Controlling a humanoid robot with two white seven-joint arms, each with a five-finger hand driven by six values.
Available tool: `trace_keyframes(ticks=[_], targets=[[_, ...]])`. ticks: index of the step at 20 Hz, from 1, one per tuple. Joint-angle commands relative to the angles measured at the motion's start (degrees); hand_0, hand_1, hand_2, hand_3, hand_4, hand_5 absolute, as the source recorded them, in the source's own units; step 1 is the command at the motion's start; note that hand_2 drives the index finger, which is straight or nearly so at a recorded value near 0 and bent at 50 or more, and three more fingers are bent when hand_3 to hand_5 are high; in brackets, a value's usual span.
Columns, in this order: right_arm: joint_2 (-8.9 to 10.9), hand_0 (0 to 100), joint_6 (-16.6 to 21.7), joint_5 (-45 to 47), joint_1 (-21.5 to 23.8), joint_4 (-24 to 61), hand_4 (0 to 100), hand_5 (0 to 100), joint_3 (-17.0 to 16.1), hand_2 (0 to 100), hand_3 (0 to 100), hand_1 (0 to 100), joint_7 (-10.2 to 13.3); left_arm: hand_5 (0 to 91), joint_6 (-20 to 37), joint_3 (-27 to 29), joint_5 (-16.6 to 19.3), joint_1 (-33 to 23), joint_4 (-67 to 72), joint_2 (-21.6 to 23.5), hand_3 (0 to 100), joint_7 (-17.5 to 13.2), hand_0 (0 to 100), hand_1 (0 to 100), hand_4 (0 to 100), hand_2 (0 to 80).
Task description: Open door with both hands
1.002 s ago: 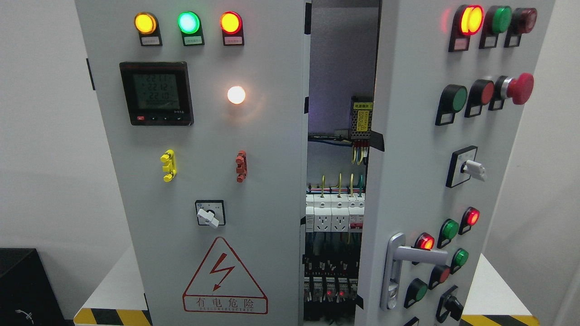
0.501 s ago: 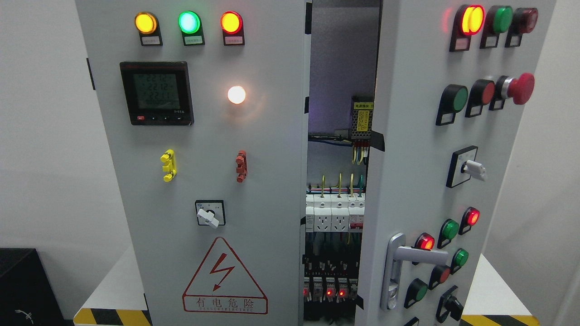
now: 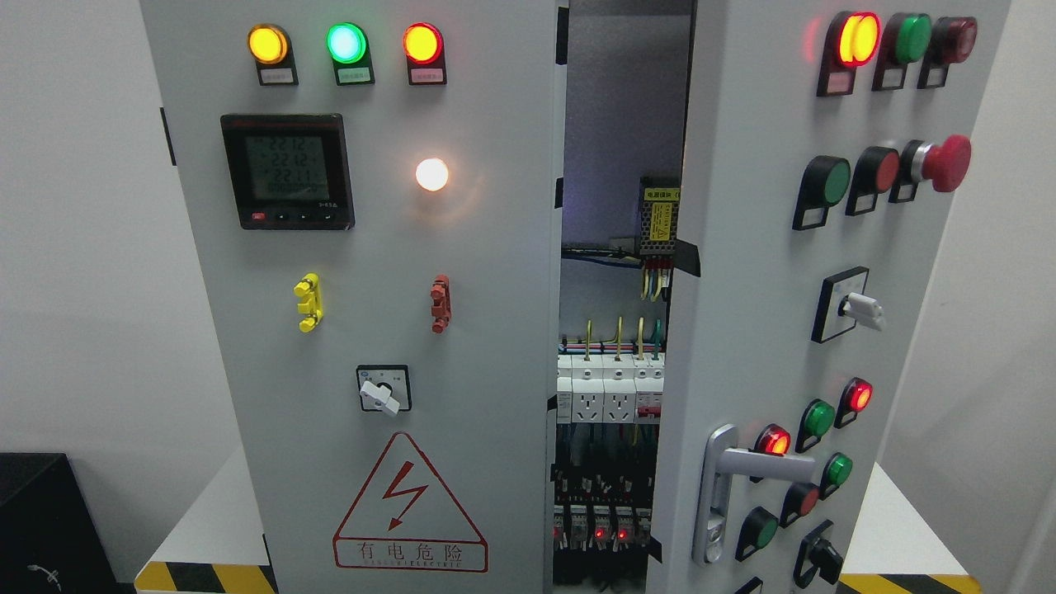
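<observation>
Right door (image 3: 767, 330) ajar, swung outward; left door (image 3: 371, 330) shut. Wiring (image 3: 615, 363) visible through gap. No hands in frame; finger state cannot be told.

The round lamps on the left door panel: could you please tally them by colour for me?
Amber: 1
Green: 1
Orange-red: 1
White: 1
Total: 4

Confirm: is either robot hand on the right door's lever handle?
No. The silver lever handle on the right door stands free, and no hand is in view.
</observation>
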State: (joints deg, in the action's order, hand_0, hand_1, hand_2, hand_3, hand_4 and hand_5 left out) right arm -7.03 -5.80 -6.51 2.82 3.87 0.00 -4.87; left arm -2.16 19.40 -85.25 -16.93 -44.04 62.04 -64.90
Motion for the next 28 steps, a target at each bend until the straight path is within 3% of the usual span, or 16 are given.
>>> trace_keyframes(ticks=[1,2,4,6,9,11,13,18,21,22,25,26,28], targets=[[0.0,0,-0.01,0.0,-0.01,0.0,0,0,-1.93,0,0,0,0.04,0.0,-3.37,-35.05,0.96,43.3,-19.4,22.42,0,-0.23,0,0,0,0.0],[0.0,0,-0.01,0.0,-0.01,0.0,0,0,-1.93,0,0,0,0.04,0.0,-4.85,-43.48,0.61,51.65,-21.24,23.03,0,-0.32,0,0,0,0.0],[0.0,0,-0.09,0.0,-0.01,0.0,0,0,-1.93,0,0,0,0.04,0.0,-7.23,-52.76,-0.18,62.93,-25.8,25.66,0,-0.41,0,0,0,0.0],[0.0,0,-0.01,0.0,-0.01,0.0,0,0,-1.93,0,0,0,0.04,0.0,-7.94,-57.95,-1.67,69.64,-31.08,28.04,0,-0.49,0,0,0,0.0],[0.0,0,-0.01,0.0,-0.01,0.0,0,0,-1.93,0,0,0,0.04,0.0,-9.16,-61.04,-5.27,74.56,-36.18,29.89,0,-0.41,0,0,0,0.0],[0.0,0,-0.01,0.0,-0.01,0.0,0,0,-1.93,0,0,0,0.04,0.0,-11.89,-70.24,-5.1,83.42,-40.49,29.11,0,-0.14,0,0,0,0.0],[0.0,0,-0.01,0.0,0.08,0.0,0,0,-1.93,0,0,0,0.04,0.0,-11.99,-76.24,-4.93,86.27,-44.71,26.92,0,0.56,0,0,0,0.0],[0.0,0,-0.01,0.0,-0.01,0.0,0,0,-1.93,0,0,0,0.04,0.0,-12.16,-76.96,-5.54,84.43,-47.62,15.94,0,0.74,0,0,0,0.0],[0.0,0,-0.01,0.0,-0.01,0.0,0,0,-1.93,0,0,0,0.04,0.0,-12.07,-77.92,-5.1,86.0,-52.28,11.98,0,1.79,0,0,0,0.0],[0.0,0,-0.01,0.0,-0.01,0.0,0,0,-1.93,0,0,0,0.04,0.0,-12.16,-80.37,-5.1,89.06,-52.11,9.09,0,2.66,0,0,0,0.0],[0.0,0,-0.01,0.0,-0.01,0.0,0,0,-1.93,0,0,0,0.04,0.0,-11.72,-95.11,-5.19,102.85,-50.36,4.16,0,6.7,0,0,0,0.0],[0.0,0,-0.01,0.0,-0.01,0.0,0,0,-1.93,0,0,0,0.04,0.0,-11.72,-97.94,-5.54,104.63,-49.74,1.36,0,8.28,0,0,0,0.0],[0.0,0,-0.01,0.0,-0.01,0.0,0,0,-1.93,0,0,0,0.04,0.0,-11.72,-98.5,-5.72,105.09,-46.41,-5.67,0,12.15,0,0,0,0.0]])
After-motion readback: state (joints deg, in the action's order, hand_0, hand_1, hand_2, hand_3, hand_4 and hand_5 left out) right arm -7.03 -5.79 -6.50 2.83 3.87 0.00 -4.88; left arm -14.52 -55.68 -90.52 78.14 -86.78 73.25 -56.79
